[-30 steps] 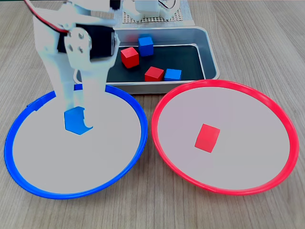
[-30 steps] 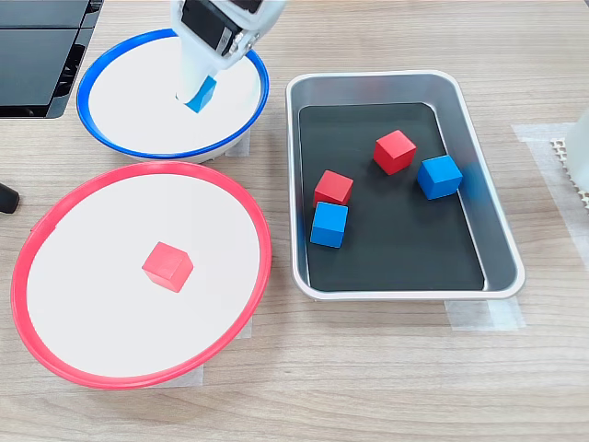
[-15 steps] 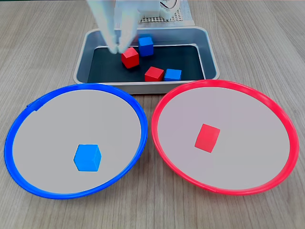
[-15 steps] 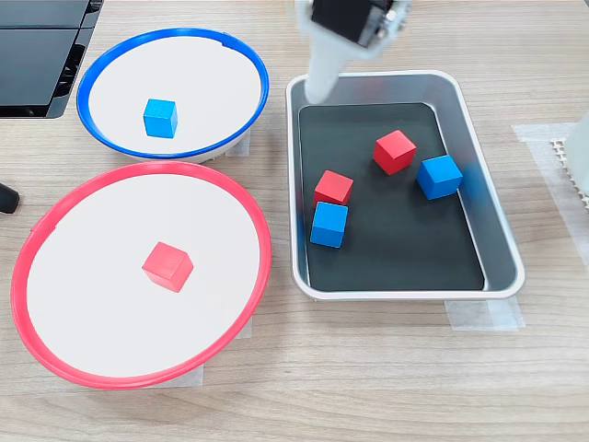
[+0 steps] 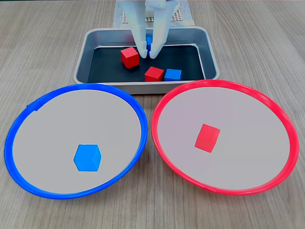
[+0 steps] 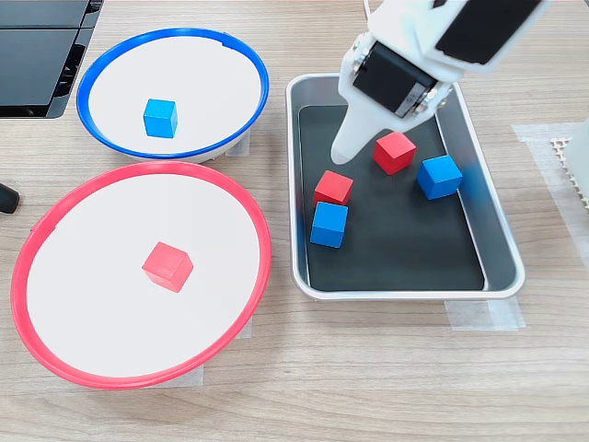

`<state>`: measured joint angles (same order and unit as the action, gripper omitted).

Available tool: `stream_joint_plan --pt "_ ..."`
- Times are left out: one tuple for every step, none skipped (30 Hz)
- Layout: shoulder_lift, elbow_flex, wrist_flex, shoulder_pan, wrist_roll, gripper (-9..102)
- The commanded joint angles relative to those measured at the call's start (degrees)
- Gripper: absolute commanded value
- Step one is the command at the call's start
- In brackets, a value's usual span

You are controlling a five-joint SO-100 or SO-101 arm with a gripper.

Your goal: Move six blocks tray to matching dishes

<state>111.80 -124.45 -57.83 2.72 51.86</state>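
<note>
Hiding most of a blue block behind the gripper; running off the top edge with the arm in both fixed views; cutting a white mesh at the right edge.

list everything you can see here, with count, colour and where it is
red blocks: three, red; two in the tray, one in the red-rimmed dish
blue blocks: three, blue; two in the tray, one in the blue-rimmed dish
tray: one, silver with black bottom; beside both dishes
blue-rimmed dish: one, pale inside; holds one blue block
red-rimmed dish: one, pale inside; holds one red block
white mesh thing: one; behind the tray in a fixed view
dark object: black; top left corner of a fixed view
table: light wood
gripper: one, white; open, over the tray
</note>
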Motion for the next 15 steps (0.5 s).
stream_joint_plan --pt "3.3 -1.2 -0.2 0.6 -22.4 1" --pt "4.0 -1.7 -1.1 0.6 -26.8 1" --pt "4.7 -2.1 -1.8 0.6 -31.6 1" --pt "5.3 -2.6 -1.9 0.6 -35.6 1" --pt "5.8 -3.2 -2.0 0.4 -38.8 2" --pt "6.4 -3.6 -2.0 -0.1 -41.7 3" --pt "6.9 -4.1 -2.2 -0.9 -44.8 7" --pt "7.0 -4.4 -2.3 -1.6 -46.6 10" --pt "7.0 -4.6 -1.8 -2.3 -48.2 13" --pt "6.9 -4.8 -1.1 -2.8 -49.7 15" --pt "5.9 -4.8 0.2 -3.3 -52.9 19" --pt "5.3 -4.8 0.8 -3.3 -54.6 21" --pt "4.3 -4.8 1.2 -3.3 -56.7 23" --pt "3.6 -4.8 1.2 -3.3 -57.9 24" --pt "2.9 -4.7 1.2 -3.3 -59.1 25"
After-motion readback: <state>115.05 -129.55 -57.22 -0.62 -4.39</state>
